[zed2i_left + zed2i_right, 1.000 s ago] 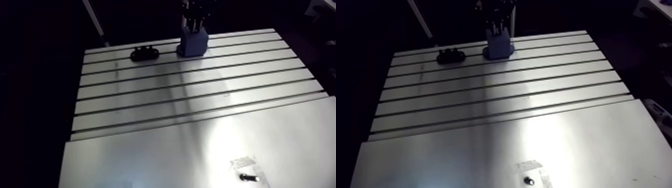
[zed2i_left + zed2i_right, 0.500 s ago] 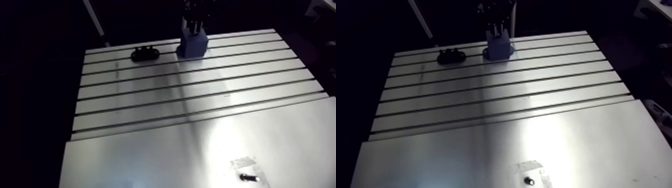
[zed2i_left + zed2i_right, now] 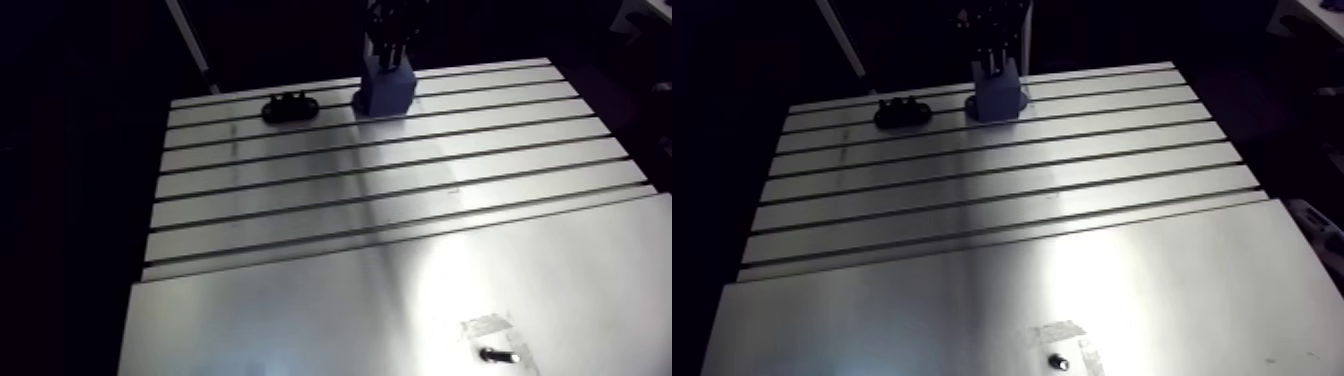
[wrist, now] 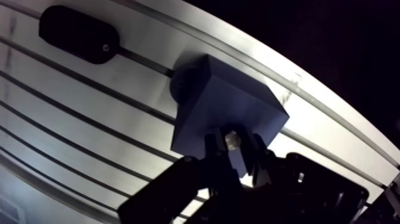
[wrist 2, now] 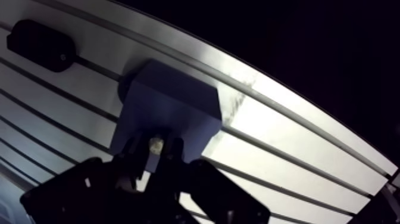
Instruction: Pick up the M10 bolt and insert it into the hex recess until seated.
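Beside the gripper (image 4: 234, 149), clamped on the M10 bolt (image 4: 231, 138) at the blue block (image 4: 220, 107), a black oval part (image 4: 77, 34) lies on the slotted table (image 4: 71, 98).

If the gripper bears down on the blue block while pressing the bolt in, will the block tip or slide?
Probably neither. The blue block looks rigid and flat-sided, so rolling seems unlikely. A dark round foot under it sits on a slot of the table, which suggests it is fastened, though that is unconfirmed. The gripper, shut on the bolt, is at its top, so any push is mostly downward.

The table (image 3: 300, 320) is brushed, shiny metal; the blue block (image 4: 217, 110) and black oval (image 4: 74, 33) look matt.
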